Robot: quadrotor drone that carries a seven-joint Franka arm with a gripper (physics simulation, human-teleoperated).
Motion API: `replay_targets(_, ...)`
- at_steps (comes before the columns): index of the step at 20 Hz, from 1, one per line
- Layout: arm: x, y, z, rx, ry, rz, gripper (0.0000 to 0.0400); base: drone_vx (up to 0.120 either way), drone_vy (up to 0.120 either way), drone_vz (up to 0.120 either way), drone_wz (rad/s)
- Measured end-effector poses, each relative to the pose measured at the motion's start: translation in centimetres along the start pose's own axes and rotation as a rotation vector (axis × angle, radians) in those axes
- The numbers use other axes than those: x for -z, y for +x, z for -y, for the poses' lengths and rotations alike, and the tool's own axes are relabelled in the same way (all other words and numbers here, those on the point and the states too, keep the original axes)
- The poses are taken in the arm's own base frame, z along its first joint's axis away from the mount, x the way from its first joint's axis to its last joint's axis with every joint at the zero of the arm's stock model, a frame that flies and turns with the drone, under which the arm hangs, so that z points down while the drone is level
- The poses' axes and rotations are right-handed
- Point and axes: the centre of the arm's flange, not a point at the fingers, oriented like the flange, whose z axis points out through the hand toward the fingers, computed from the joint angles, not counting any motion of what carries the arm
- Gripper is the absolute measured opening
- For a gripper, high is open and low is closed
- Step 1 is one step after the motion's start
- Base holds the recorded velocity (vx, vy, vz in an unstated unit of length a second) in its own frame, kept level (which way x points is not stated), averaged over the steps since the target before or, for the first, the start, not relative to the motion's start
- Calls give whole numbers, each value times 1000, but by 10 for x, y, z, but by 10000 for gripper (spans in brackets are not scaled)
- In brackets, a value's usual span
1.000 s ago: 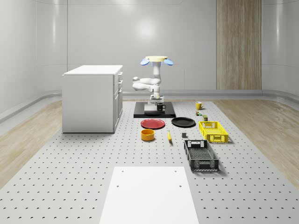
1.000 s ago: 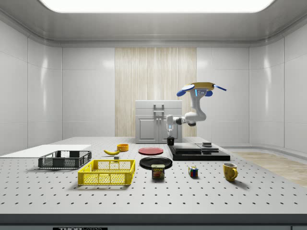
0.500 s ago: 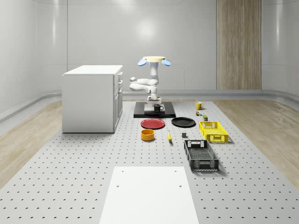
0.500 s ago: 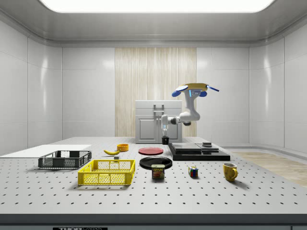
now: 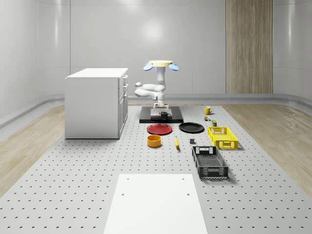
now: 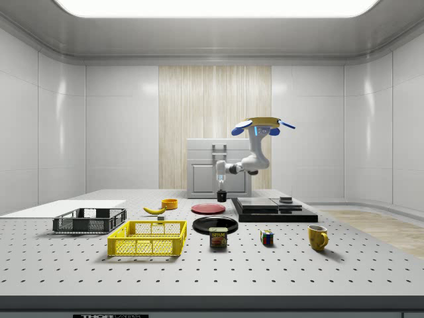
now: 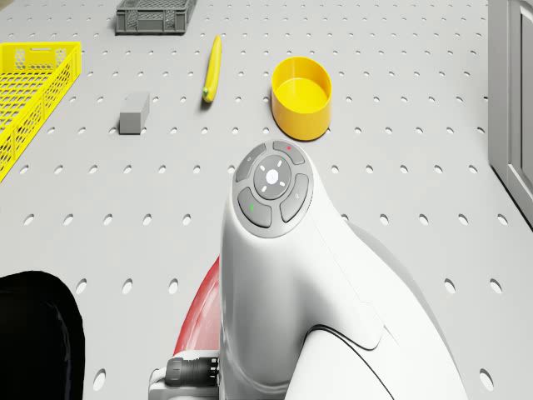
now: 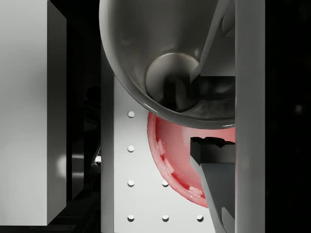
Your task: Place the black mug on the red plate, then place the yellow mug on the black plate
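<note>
end effector [image 6: 220, 189] gripping upright black mug [image 6: 221, 195], beside red plate [image 6: 208, 208], drone [image 6: 258, 124] hovering

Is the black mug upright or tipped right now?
Upright: in the side view the black mug hangs level in the end effector, above the table.

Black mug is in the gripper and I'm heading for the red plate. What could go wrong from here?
The gripper holds the black mug by its rim, so a swing of the hovering drone might loosen it. In the wrist view the red plate lies only partly under the mug; released now, it would probably land on the plate's edge. The black plate lies right beside the red one, so drift could mean the wrong plate.
</note>
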Motion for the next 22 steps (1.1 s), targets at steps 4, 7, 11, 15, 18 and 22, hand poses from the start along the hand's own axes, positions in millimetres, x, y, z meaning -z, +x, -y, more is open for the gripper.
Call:
replay_targets(4,0,0,0,0,0,0,110,120,0,-110,0)
replay_targets(7,0,0,0,0,0,0,110,120,0,0,0)
replay_targets(11,0,0,0,0,0,0,110,120,0,0,0)
replay_targets(15,0,1,-1,0,0,0,110,80,0,0,0)
replay_targets(18,0,6,-6,0,0,0,110,0,0,0,0)
replay_targets(22,0,17,-17,0,0,0,110,0,0,0,0)
